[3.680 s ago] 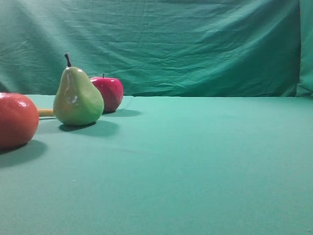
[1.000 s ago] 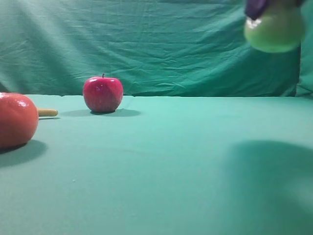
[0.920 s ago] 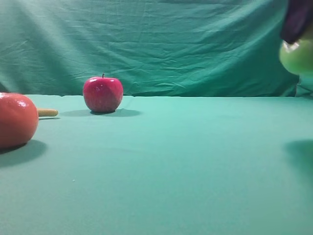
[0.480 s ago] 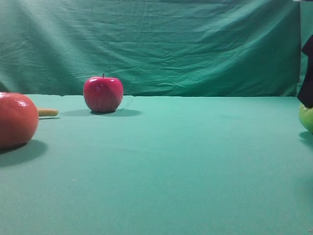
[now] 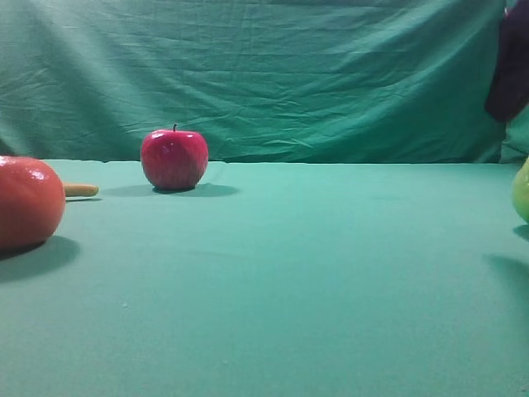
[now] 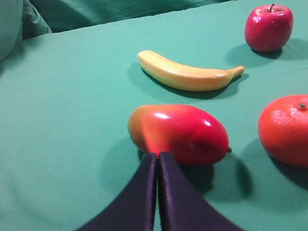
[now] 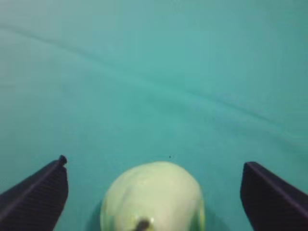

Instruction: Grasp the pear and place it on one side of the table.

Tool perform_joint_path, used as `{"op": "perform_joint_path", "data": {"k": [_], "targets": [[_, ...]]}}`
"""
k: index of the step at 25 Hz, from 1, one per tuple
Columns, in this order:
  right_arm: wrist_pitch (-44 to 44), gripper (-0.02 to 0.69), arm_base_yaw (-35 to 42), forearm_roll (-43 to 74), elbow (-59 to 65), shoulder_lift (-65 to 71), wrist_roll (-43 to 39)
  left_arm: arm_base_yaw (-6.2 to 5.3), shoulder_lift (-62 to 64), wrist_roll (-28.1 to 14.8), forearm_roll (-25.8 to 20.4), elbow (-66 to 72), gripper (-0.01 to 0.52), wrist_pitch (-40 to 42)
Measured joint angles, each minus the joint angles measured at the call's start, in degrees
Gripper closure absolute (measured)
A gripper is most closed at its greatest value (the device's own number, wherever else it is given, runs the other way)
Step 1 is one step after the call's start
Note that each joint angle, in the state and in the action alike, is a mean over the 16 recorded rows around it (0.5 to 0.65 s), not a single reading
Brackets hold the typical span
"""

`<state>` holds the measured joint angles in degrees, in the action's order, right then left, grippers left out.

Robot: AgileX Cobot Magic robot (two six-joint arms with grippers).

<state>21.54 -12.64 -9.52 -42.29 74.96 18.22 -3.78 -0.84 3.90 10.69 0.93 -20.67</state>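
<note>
My right pincer stands spread wide above the pear, its dark fingers well clear of the fruit on either side. The pear stands upright on the teal surface, stem up, at the far right edge of the high view, well apart from the red apple near the wrinkled backdrop. My left pincer is pressed together, its tips just before a red-and-yellow mango. Beyond the mango lies a banana; to its right sits an orange fruit.
</note>
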Motion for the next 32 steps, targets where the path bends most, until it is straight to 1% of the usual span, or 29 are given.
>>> {"op": "perform_joint_path", "data": {"k": [3, 11, 13, 15, 19, 25, 28, 32], "targets": [[5.2, 0.206, 0.0, 0.0, -2.5, -5.3, -0.4, 0.0, 0.0, 0.0, 0.0, 0.0, 0.514, 0.0], [15.7, 0.523, 0.0, -1.0, -5.9, -20.9, -1.6, 0.0, 0.0, 0.0, 0.0, 0.0, 0.514, 0.0], [17.2, 0.588, 0.0, -1.7, -5.5, -25.1, -1.8, 0.0, 0.0, 0.0, 0.0, 0.0, 0.514, 0.0], [18.4, 0.635, 0.0, -2.5, -4.8, -29.4, -1.8, 0.0, 0.0, 0.0, 0.0, 0.0, 0.514, 0.0], [21.1, 0.665, 0.0, -3.6, -3.3, -37.3, -2.2, 0.0, 0.0, 0.0, 0.0, 0.0, 0.514, 0.0], [23.3, 0.665, 0.0, -2.8, 0.2, -46.5, -5.8, 0.0, 0.0, 0.0, 0.0, 0.0, 0.514, 0.0], [22.6, 0.665, 0.2, -1.2, 2.9, -49.8, -8.2, 0.0, 0.0, 0.0, 0.0, 0.0, 0.514, 0.0], [19.6, 0.665, 1.0, 1.5, 8.4, -53.9, -11.3, 0.0, 0.0, 0.0, 0.0, 0.0, 0.514, 0.0]]}}
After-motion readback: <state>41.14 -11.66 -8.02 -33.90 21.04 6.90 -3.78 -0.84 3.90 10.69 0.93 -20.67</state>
